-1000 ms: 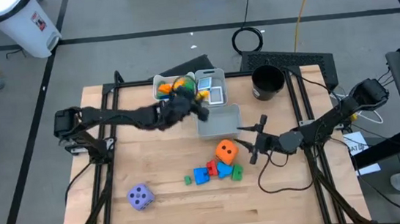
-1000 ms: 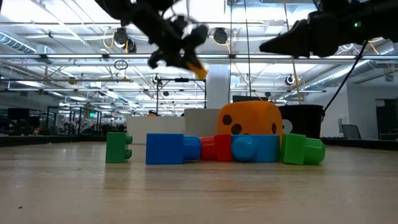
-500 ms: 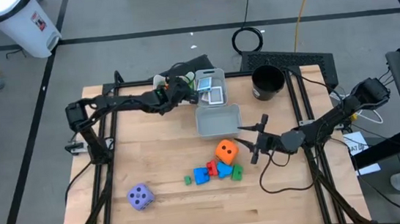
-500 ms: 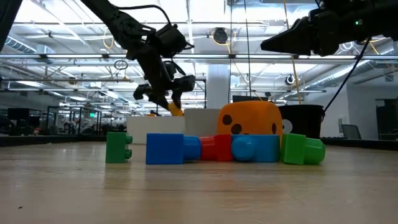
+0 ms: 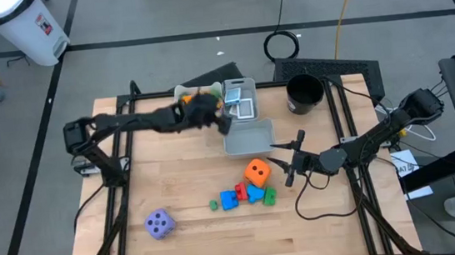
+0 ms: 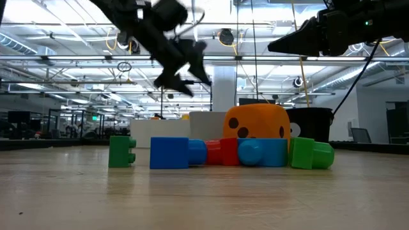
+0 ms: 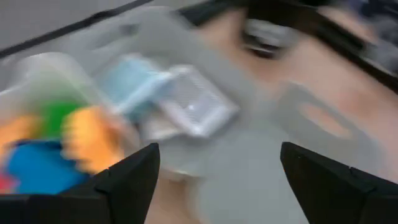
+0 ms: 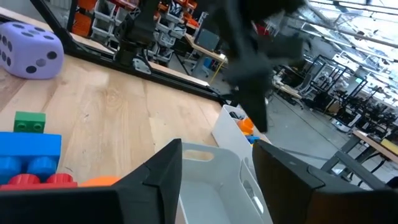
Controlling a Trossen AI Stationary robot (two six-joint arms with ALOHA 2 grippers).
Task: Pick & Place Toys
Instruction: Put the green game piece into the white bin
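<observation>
The orange die [image 5: 256,172] sits near the middle of the table [image 5: 181,249], just in front of the empty grey bin [image 5: 249,137]. Touching its near side is a row of small building blocks [image 5: 242,196], green, blue and red. The purple die [image 5: 160,224] lies well apart from it, toward the left front corner. Behind the grey bin, one bin [image 5: 195,97] already holds blocks and another [image 5: 241,98] holds picture cards. The left gripper [image 5: 220,120] hovers beside those bins, above the table; its fingers [image 7: 134,180] stand wide with nothing between them. The right gripper [image 5: 285,164] hangs just to the right of the orange die, fingers [image 8: 163,180] part open and empty. The dice look light and possibly soft, with flat faces, so a grip across two opposite faces should hold, though it needs a wide opening. The blocks seem hard, smooth and light; pinching the flat sides rather than the studs would likely keep them from slipping.
</observation>
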